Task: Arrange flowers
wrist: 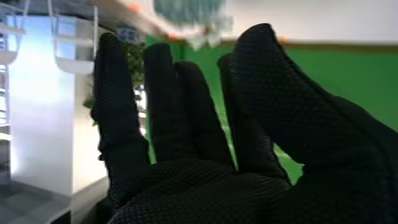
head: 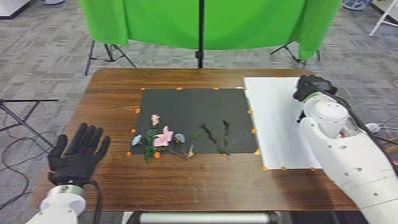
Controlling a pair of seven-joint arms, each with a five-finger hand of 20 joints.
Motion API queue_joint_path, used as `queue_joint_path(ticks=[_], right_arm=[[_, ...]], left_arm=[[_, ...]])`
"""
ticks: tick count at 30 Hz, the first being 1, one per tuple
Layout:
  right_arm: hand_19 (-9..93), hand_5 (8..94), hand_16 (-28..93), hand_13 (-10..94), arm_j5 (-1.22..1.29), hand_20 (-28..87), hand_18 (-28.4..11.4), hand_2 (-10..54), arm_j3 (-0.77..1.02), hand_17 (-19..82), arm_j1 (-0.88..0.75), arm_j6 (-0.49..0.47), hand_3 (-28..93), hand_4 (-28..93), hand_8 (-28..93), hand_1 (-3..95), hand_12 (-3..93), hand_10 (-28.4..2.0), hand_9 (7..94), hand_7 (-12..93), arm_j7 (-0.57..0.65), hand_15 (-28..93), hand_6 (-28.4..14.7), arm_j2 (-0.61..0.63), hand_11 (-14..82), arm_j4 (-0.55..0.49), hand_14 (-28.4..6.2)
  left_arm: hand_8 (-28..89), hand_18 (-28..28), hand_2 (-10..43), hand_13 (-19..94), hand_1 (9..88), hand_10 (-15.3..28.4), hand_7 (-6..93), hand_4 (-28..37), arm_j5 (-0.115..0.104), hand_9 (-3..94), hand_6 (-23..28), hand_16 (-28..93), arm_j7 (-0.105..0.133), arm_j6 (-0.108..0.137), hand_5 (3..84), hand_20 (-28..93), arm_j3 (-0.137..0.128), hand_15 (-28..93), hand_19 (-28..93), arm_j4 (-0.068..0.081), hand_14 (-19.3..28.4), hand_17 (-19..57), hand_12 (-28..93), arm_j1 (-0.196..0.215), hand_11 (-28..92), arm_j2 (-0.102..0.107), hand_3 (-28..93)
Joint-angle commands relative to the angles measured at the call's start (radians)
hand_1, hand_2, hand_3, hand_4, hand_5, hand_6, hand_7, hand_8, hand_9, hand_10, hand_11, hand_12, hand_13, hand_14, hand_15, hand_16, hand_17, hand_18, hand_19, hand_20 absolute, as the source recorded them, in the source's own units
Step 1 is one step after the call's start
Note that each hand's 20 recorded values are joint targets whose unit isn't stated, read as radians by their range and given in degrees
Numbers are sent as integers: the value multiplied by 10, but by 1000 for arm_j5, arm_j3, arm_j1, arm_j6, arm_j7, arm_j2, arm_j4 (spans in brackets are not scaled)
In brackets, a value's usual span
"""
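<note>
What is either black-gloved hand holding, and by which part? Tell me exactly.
Nothing that I can see: the left hand is open, and the right hand has its fingers extended, with nothing between them and the thumb.

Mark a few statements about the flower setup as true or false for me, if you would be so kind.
1. The pink flower lies on the black sheet. True.
2. The left hand is holding a flower. False: the left hand is open, with nothing in it.
3. The white sheet is left of the black sheet. False: it is to the right of it.
4. The right hand is at the far end of the white sheet. True.
5. The green sprigs lie to the left of the pink flower. False: the green sprigs lie to its right.
</note>
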Motion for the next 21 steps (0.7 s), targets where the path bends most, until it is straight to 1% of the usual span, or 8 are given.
queue_joint_path(ticks=[1,3,5,7,10,12,18,21], right_arm=[[701,499,139,528,-39,178,-205,-95,-19,344,-36,13,825,-283,-144,532,136,-157,510,172,-55,260,-15,-7,124,40,-120],[763,543,147,579,-49,198,-198,-95,-19,364,-40,-5,808,-283,-146,543,146,-149,564,179,-71,288,-9,-10,141,37,-106],[802,572,164,606,-52,213,-195,-95,-22,372,-53,71,796,-283,-146,552,154,-146,591,186,-71,322,-9,-10,162,44,-94],[827,616,270,650,-63,215,-190,-95,-30,384,-60,130,691,-283,-155,605,168,-138,636,219,-71,309,-6,-11,211,49,-65],[847,669,345,711,-70,221,-183,-95,-41,402,-62,206,636,-283,-83,648,329,-111,747,290,-73,309,-1,-5,144,48,-42],[857,693,367,740,-68,227,-179,-95,-50,415,-62,235,645,-283,-65,653,383,-104,788,356,-78,324,-8,10,138,24,-33],[861,693,375,738,-31,230,-181,-95,-85,417,-91,277,674,-283,-64,643,391,-106,789,353,-134,330,-9,71,135,-169,-36],[862,688,373,730,-20,232,-183,-95,-95,411,-110,220,672,-283,-63,638,387,-109,779,340,-182,334,-11,60,130,-280,-38]], left_arm=[[-93,146,172,318,260,165,108,-283,39,428,111,-91,-7,-4,499,160,7,422,424,2,169,-71,102,19,233,-6,774],[-93,146,172,317,260,164,108,-283,35,427,111,-91,-6,2,499,159,11,422,424,4,169,-71,102,20,233,-6,773],[-93,146,173,317,260,165,108,-283,12,427,111,-91,-14,-4,499,159,18,423,424,6,169,-72,102,20,233,-9,774],[-93,146,173,317,259,165,108,-283,9,427,111,-90,-17,-3,499,159,23,423,424,5,169,-72,103,21,233,-14,774],[-93,147,172,318,260,165,108,-283,7,427,111,-90,-13,-4,499,160,27,425,425,7,169,-73,103,18,234,-14,774],[-93,146,172,317,260,165,108,-283,10,427,111,-91,-13,-5,499,160,24,426,424,6,169,-73,102,17,233,-12,774],[-93,147,172,317,260,165,108,-283,9,427,111,-91,-6,-7,499,160,11,424,423,1,170,-73,103,28,234,-9,775],[-94,146,171,317,260,164,109,-283,6,427,110,-91,-3,-3,498,160,13,423,423,1,169,-72,102,30,234,-10,775]])
